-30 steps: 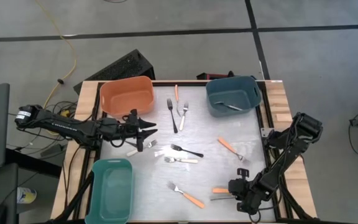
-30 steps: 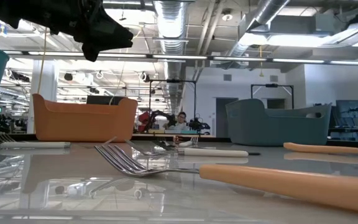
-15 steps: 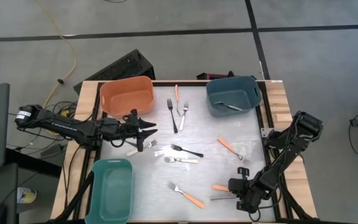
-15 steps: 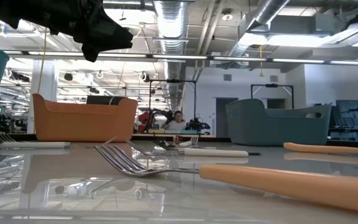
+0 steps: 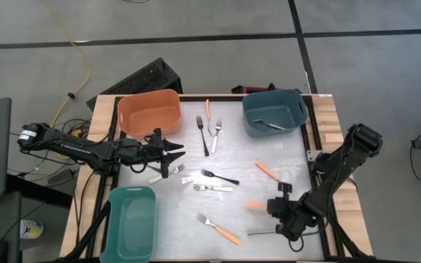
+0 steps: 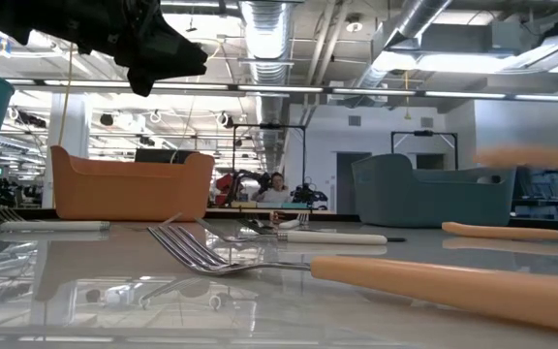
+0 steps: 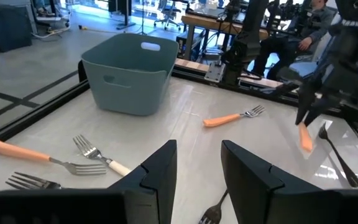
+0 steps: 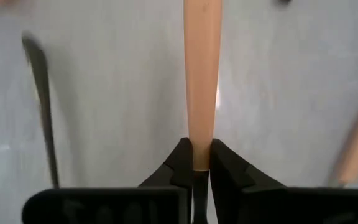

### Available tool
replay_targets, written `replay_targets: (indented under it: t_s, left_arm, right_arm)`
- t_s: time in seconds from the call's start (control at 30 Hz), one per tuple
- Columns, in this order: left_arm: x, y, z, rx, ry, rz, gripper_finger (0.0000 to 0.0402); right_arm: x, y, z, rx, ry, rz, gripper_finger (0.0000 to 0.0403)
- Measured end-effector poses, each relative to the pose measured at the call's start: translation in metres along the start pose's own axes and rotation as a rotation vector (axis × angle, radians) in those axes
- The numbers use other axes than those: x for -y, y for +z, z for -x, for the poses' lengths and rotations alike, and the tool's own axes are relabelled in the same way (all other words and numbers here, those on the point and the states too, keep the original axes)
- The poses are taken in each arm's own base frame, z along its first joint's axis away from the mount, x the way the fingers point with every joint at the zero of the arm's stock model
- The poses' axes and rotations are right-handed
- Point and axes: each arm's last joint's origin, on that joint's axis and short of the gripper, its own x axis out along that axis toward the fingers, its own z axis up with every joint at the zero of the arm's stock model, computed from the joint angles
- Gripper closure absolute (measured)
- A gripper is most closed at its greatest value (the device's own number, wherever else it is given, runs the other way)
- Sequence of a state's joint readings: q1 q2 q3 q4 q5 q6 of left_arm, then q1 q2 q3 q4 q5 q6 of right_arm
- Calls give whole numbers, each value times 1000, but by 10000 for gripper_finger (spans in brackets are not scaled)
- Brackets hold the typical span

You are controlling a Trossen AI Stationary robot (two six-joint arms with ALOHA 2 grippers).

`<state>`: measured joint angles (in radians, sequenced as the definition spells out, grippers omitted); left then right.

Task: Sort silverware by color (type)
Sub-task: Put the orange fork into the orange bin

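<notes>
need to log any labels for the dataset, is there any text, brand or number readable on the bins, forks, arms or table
None: no word, brand, number or sign can be read in any view.
The orange bin, dark blue bin and teal bin show plain walls.
The forks, including the orange-handled fork held in the right gripper, carry no visible marking.
Screens and fixtures in the room behind are too small to read.

Orange bin [image 5: 149, 112], blue bin [image 5: 272, 112] and teal bin [image 5: 131, 223] on the table [image 5: 269, 150]; yellow cable [image 5: 75, 51] on floor
</notes>
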<state>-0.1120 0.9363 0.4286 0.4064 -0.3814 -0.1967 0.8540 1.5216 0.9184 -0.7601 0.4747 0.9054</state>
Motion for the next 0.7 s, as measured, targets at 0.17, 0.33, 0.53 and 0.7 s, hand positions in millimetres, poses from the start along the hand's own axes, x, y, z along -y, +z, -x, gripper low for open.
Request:
replay_targets:
  t_s: [0.17,0.33,0.53,0.7]
  left_arm:
    - [-1,-4,0,-35,7,-13,291]
    - [-1,-6,0,-56,11,-4,291]
    - [-1,-5,0,-45,17,-45,291]
    - [-2,-5,0,-48,28,-56,291]
  right_arm:
    - [21,21,4,86,-51,16,350]
    - [44,43,2,138,-92,37,350]
    - [70,73,-5,218,-122,112,350]
    - [93,101,-12,325,-155,183,350]
